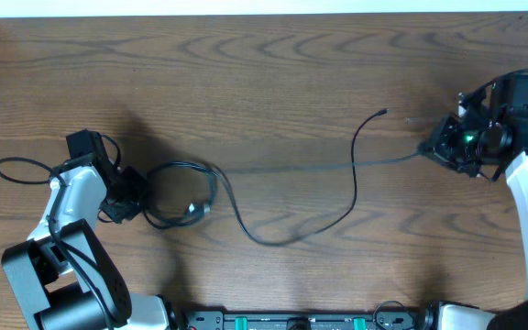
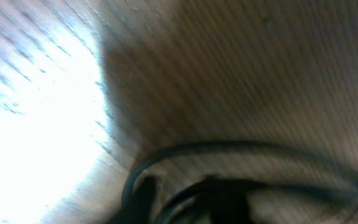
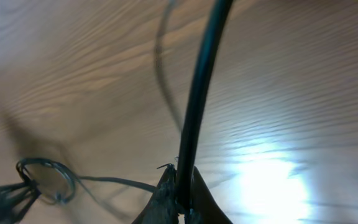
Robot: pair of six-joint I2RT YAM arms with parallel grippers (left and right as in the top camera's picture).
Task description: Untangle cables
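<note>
Right gripper [image 3: 182,200]: jaws pressed together, pinching the black cable [image 3: 199,93] close to one end. From that claw the cable runs in a nearly straight line to the left across the wooden table [image 1: 246,73].

About a third of the way along it, a slack cable [image 1: 354,188] crosses it; which lies on top cannot be told. The slack cable's plug end [image 1: 383,112] lies left of and just beyond the right claw. Its other part sags toward the robot's base.

Both lines end in a coil [image 1: 183,191] at the far left.

Left gripper [image 1: 138,197]: just beside the coil, on its left. The wrist view is blurred, but the jaws are spread.

An arm cord [image 1: 12,168] loops left of that claw.
</note>
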